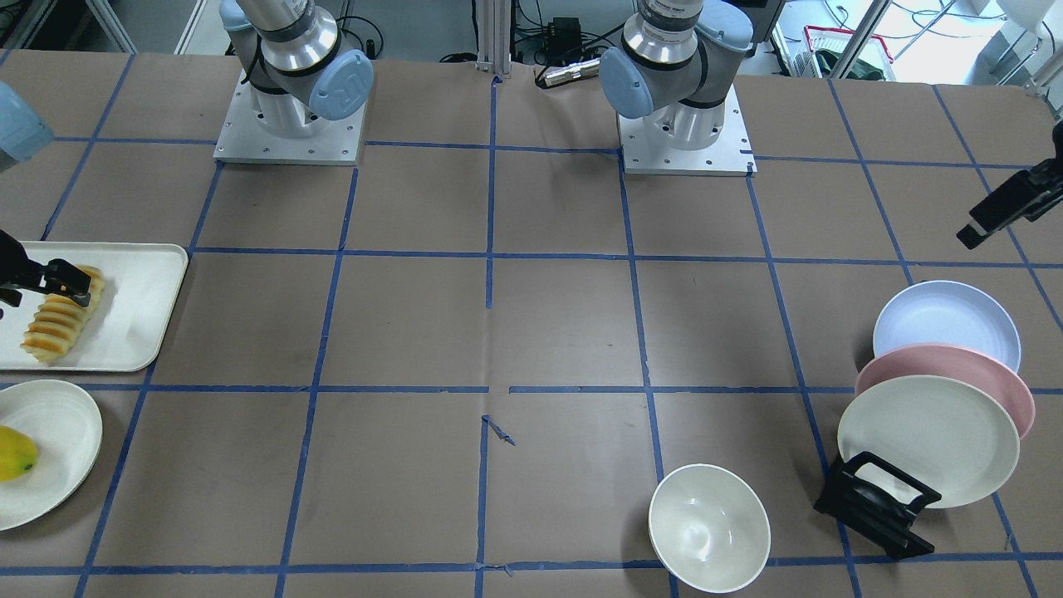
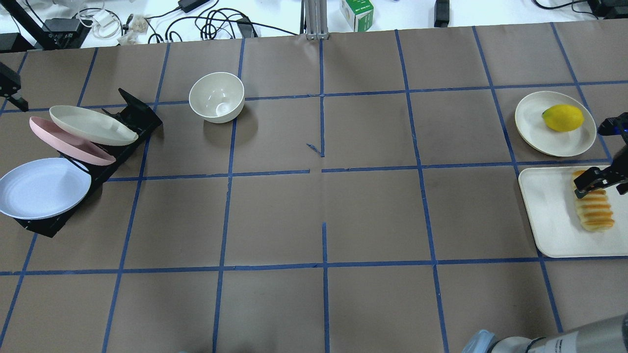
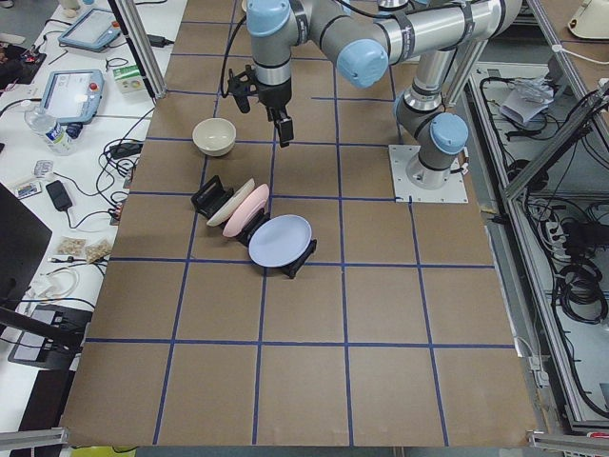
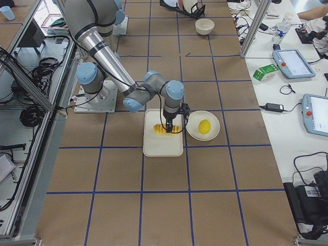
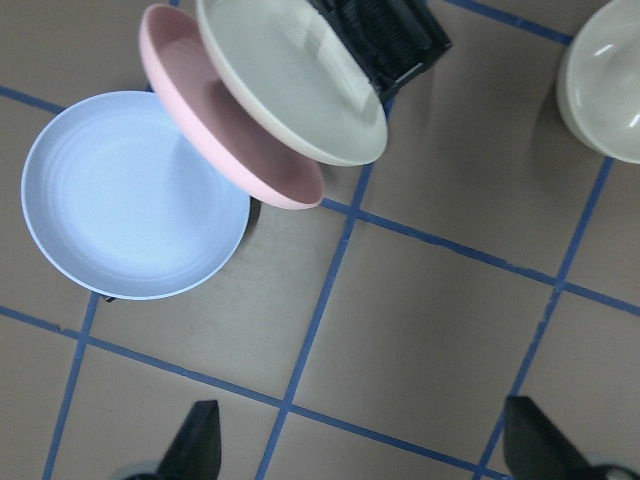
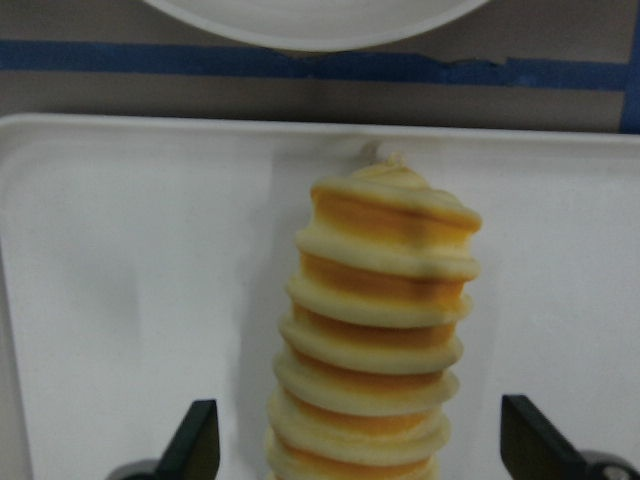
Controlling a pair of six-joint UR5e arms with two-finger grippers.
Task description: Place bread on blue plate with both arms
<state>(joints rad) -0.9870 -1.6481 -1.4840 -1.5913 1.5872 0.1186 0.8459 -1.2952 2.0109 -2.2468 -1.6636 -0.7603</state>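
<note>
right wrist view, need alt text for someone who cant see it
The bread lies lengthwise on a white tray, seen close from above. The right claw is open, with its fingertips on either side of the loaf's near end, not touching it. Past the tray, the rim of a cream plate shows at the top edge.

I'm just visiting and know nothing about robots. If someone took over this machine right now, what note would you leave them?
Left claw: open, empty, above the table near the plates.
Right claw: open, one finger on each side of the bread, not gripping.
Bread lies on the white tray. The blue plate leans in the black rack beside the pink plate.
Done: nothing placed.
Left: grip the bread, free the blue plate, set the bread on it.
</note>
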